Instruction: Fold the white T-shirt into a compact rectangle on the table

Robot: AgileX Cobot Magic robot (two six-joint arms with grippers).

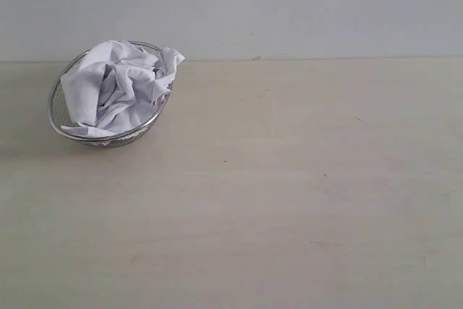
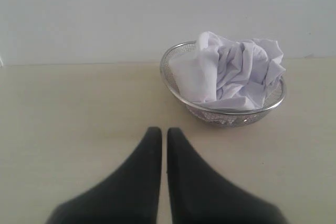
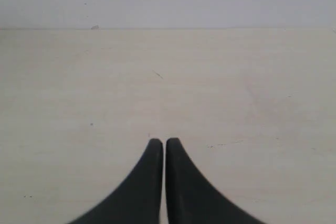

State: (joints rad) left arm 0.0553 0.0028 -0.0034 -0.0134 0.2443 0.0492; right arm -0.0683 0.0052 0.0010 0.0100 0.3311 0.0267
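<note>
Risking a snag on the mesh when lifting the white T-shirt (image 1: pixel 119 92) by one fold; may drag or tip the wire-mesh basket (image 2: pixel 223 116) holding it. Lies crumpled, heaped above the rim, lettering hidden, far left on the table (image 1: pixel 289 200). Pressed together and empty at both left gripper (image 2: pixel 164 131) and right gripper (image 3: pixel 164 141).

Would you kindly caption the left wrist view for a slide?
Shut left gripper faces the crumpled white T-shirt in a wire-mesh basket on the table.
</note>
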